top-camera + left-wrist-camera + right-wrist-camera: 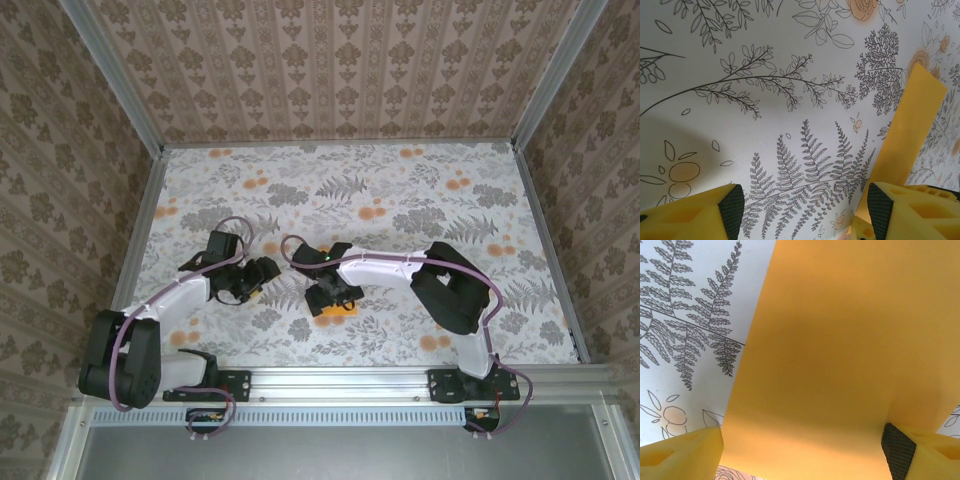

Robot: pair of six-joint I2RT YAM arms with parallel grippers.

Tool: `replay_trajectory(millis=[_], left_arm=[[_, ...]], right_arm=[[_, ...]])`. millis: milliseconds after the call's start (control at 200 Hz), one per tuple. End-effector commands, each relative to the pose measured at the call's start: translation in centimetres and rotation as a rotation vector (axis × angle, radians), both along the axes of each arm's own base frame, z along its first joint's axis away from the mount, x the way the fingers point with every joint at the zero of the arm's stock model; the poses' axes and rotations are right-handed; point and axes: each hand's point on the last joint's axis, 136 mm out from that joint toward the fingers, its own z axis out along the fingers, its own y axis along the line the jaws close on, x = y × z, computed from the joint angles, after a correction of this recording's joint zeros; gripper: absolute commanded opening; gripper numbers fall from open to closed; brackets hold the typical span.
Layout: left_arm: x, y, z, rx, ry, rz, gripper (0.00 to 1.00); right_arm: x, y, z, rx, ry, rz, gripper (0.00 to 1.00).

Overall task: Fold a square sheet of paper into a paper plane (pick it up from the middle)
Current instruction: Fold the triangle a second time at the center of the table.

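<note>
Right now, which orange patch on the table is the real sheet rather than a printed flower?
The plain, straight-edged orange-yellow sheet under the right gripper, near the front centre. The flower prints are round, blotchy clusters.

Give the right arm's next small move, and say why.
Probably lower the right gripper a little and close it: its jaws stand open directly over the thin orange-yellow sheet of paper, which spans the gap between them, not yet gripped.

The square sheet of paper (340,314) lies on the table (420,200), lower middle, under the right gripper (330,299); the left gripper (258,287) sits just left.
</note>
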Motion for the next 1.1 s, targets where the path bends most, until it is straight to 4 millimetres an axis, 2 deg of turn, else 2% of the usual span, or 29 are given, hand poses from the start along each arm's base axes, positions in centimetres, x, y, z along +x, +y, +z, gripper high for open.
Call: replay_trajectory(millis=[0,170,480,1095], left_arm=[[-0.5,0.6,-0.7,0.02,0.017,0.003,0.69],[-0.5,0.6,-0.7,0.021,0.019,0.002,0.69],[-0.4,0.4,-0.7,0.015,0.022,-0.005,0.69],[-0.3,0.2,-0.6,0.007,0.018,-0.016,0.69]], right_arm=[[-1.8,-2.8,-3.2,-0.144,0.081,0.007,0.83],[-1.9,-3.3,-3.5,-0.151,0.082,0.005,0.78],[-2.6,-1.8,-3.2,0.045,0.15,0.005,0.78],[-2.8,-2.3,-4.1,0.119,0.216,-0.03,0.81]])
